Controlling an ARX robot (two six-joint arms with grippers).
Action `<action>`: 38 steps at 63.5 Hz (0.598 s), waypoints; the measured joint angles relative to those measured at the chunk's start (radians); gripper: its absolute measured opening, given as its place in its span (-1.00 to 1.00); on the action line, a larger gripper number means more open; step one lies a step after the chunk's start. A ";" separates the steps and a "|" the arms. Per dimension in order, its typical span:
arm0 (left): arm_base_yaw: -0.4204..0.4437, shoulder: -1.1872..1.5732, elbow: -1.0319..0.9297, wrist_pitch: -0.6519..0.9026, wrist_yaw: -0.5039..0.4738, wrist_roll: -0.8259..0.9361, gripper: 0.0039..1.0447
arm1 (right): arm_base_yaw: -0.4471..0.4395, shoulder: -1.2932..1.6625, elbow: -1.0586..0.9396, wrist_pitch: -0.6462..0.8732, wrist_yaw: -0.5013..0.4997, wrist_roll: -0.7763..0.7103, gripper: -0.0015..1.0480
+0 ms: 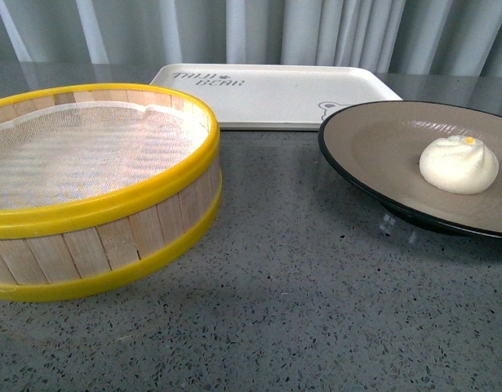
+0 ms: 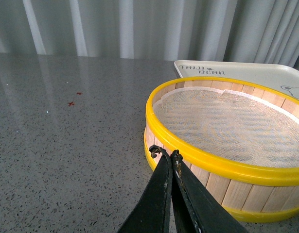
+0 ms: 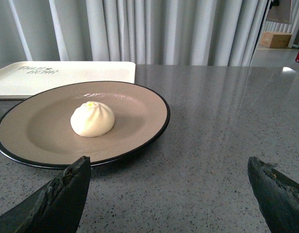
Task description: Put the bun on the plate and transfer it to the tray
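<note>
The white pleated bun (image 1: 459, 164) with its yellow dot rests on the beige, black-rimmed plate (image 1: 373, 143) at the right of the table; the right wrist view shows the bun (image 3: 92, 119) near the middle of the plate (image 3: 139, 109). The cream tray (image 1: 275, 94) lies flat behind, its lettering at the left end, and shows again as the tray (image 3: 66, 77) beyond the plate. My right gripper (image 3: 168, 167) stands open over bare table, short of the plate's near rim, holding nothing. My left gripper (image 2: 164, 154) is shut and empty, its tips just beside the steamer basket's wall. Neither arm appears in the front view.
A yellow-rimmed wooden steamer basket (image 1: 95, 192) with a white mesh liner stands at the left, empty, beside the plate and in front of the tray (image 2: 246, 73). Grey speckled tabletop (image 1: 299, 310) spreads in front. Curtains hang behind the table.
</note>
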 joint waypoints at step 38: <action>0.000 -0.160 0.000 -0.167 0.002 -0.001 -0.85 | 0.000 0.000 0.000 0.000 0.000 0.000 0.83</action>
